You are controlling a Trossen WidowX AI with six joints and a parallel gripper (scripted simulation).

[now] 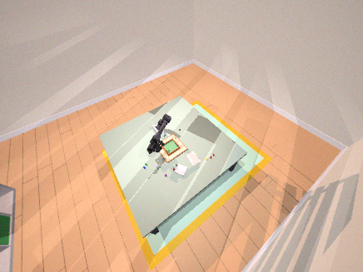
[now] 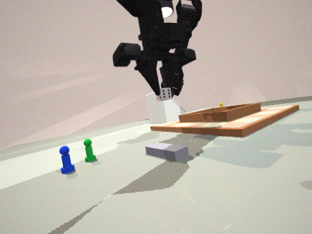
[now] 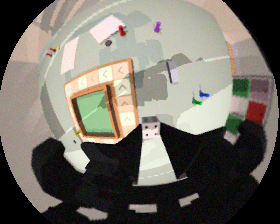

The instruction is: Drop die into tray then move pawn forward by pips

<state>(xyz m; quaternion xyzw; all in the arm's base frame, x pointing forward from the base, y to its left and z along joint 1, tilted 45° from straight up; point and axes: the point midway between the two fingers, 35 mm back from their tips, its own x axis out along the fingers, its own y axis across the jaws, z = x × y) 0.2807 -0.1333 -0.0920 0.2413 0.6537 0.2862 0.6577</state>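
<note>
The white die (image 2: 165, 94) (image 3: 150, 128) is held between the fingertips of my gripper (image 2: 167, 92) (image 3: 150, 125), raised above the table beside the board. The die face towards the exterior camera shows two rows of three pips. The board (image 1: 168, 159) (image 2: 272, 117) (image 3: 126, 101) has pale squares with arrows around the brown-walled dice tray (image 2: 243, 111) (image 3: 111, 114), whose green floor is bare. In the wrist view the tray is left of the die. A small yellow pawn (image 1: 176, 137) (image 2: 221, 104) (image 3: 77, 133) stands at the board's far side, partly hidden by the tray in the exterior view.
A blue pawn (image 2: 66, 160) (image 3: 204, 94) and a green pawn (image 2: 89, 151) (image 3: 196, 102) stand off the board. A lavender block (image 2: 166, 152) (image 3: 173, 72) lies nearby. A red pawn (image 3: 122, 31), a purple pawn (image 3: 157, 27) and white cards lie farther off. A white wedge (image 2: 157, 109) stands behind my gripper.
</note>
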